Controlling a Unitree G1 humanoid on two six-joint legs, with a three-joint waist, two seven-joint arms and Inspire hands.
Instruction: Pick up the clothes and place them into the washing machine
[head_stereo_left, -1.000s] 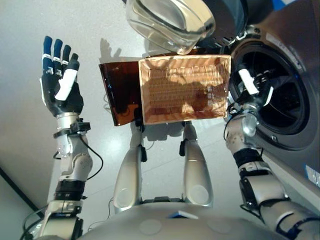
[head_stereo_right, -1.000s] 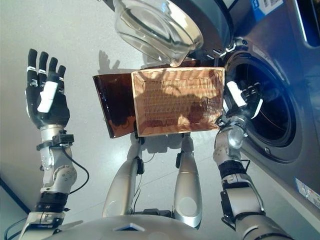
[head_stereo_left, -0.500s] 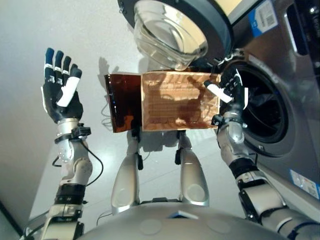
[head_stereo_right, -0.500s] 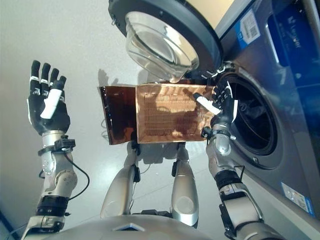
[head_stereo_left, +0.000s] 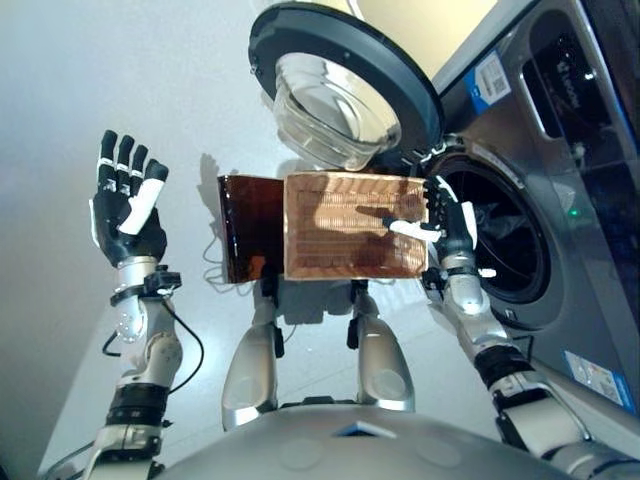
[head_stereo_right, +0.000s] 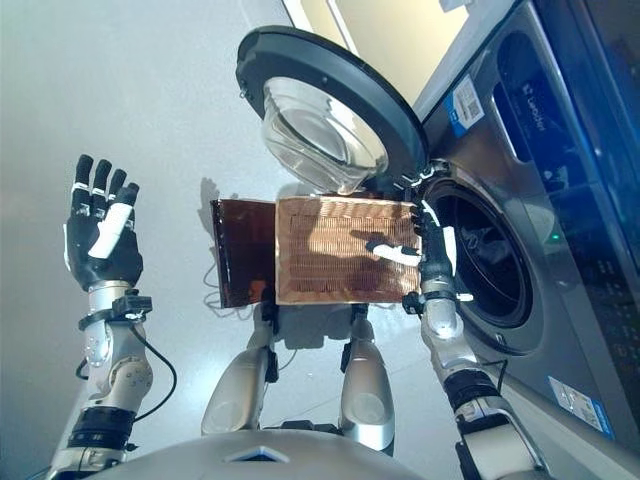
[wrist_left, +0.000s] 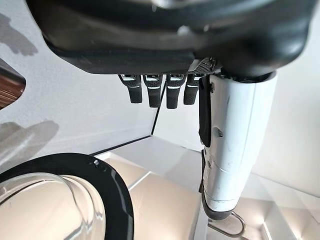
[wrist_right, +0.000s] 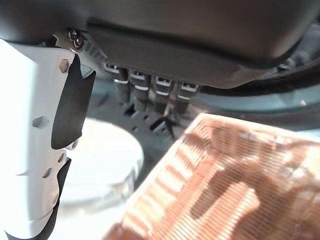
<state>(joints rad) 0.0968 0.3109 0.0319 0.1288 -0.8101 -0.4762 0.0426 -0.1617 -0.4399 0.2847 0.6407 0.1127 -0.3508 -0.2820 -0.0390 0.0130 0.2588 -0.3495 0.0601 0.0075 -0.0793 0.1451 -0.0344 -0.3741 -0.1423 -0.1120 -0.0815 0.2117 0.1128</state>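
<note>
Both hands spread and empty, right hand (head_stereo_left: 448, 222) between basket (head_stereo_left: 352, 238) and washing machine (head_stereo_left: 520, 215), left hand (head_stereo_left: 125, 205) well apart

Lighting is bright but uneven across the pale floor (head_stereo_left: 60, 120). Hard shadows of fingers fall on the woven basket (head_stereo_left: 350, 225), indicating light from above. Glare sits on the washing machine's glass door (head_stereo_right: 325, 125). In the right wrist view the basket weave is blurred.

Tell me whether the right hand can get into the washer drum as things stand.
Probably yes: the door is swung wide open and the right hand, open and empty, hovers beside the drum opening with nothing between them.
</note>
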